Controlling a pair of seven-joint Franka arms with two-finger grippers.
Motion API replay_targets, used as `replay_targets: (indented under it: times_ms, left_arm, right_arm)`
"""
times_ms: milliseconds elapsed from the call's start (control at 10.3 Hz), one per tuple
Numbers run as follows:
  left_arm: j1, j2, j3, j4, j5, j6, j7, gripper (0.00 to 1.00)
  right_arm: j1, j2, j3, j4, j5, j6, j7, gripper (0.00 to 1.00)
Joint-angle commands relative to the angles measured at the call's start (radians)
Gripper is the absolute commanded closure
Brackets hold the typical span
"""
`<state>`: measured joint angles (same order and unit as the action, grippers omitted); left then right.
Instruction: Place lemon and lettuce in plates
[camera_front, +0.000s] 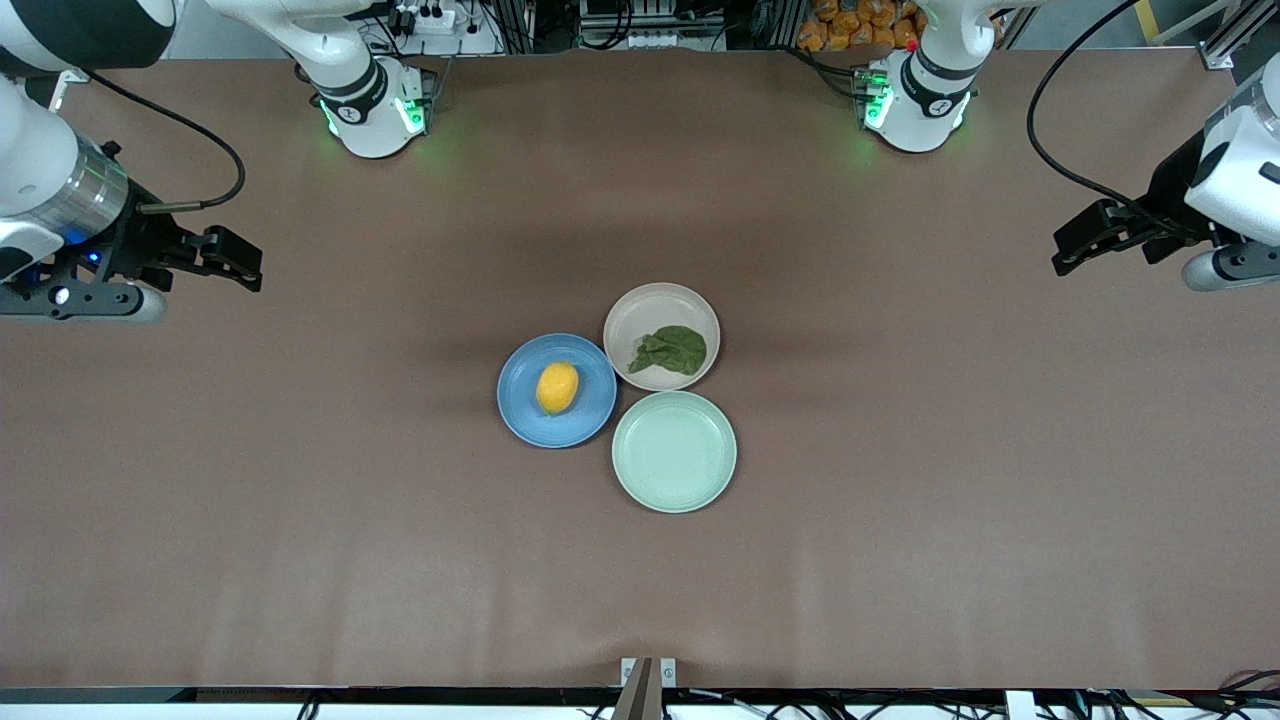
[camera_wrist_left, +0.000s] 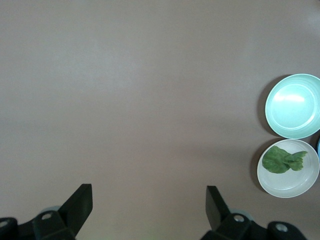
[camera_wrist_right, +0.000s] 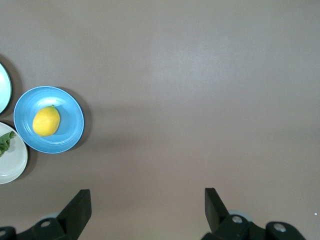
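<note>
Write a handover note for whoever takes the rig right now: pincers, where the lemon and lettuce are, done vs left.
Left pincer: open, empty, waiting over bare table at the left arm's end.
Right pincer: open, empty, over bare table at the right arm's end.
Small oval yellow-orange lemon: lies in the round blue plate, mid-table.
Dark green wrinkly lettuce leaf: lies in the round pale beige-pink plate, beside the blue one and slightly farther from the front camera.
Pale mint-green plate: nearest the front camera, nothing in it.
Done: both items are plated. Left: nothing that shows; both arms are clear of the plates.
</note>
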<state>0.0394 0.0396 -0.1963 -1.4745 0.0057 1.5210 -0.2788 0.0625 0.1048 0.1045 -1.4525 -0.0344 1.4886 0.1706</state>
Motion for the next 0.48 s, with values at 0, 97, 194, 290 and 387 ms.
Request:
replay_targets:
  times_ms: [0,97,194,290,387]
  left_arm:
    - [0.0,-0.02,0.006,-0.015,-0.015,-0.009,0.026,0.0]
    - [0.0,-0.02,0.008,-0.015,-0.012,-0.009,0.024,0.0]
    - [-0.001,-0.02,0.008,-0.015,-0.009,-0.009,0.024,0.0]
    - [0.0,-0.02,0.008,-0.015,-0.009,-0.009,0.024,0.0]
    - [0.0,-0.02,0.011,-0.013,-0.007,-0.009,0.045,0.0]
  right_arm:
    - [-0.001,-0.048,-0.003,-0.061,-0.013,0.036,-0.009,0.0]
    - [-0.003,-0.084,-0.003,-0.118,-0.013,0.07,-0.009,0.0]
    - [-0.003,-0.091,-0.003,-0.126,-0.013,0.073,-0.008,0.0]
    - [-0.004,-0.091,-0.003,-0.126,-0.013,0.074,-0.008,0.0]
    - [-0.004,-0.091,-0.003,-0.126,-0.013,0.075,-0.008,0.0]
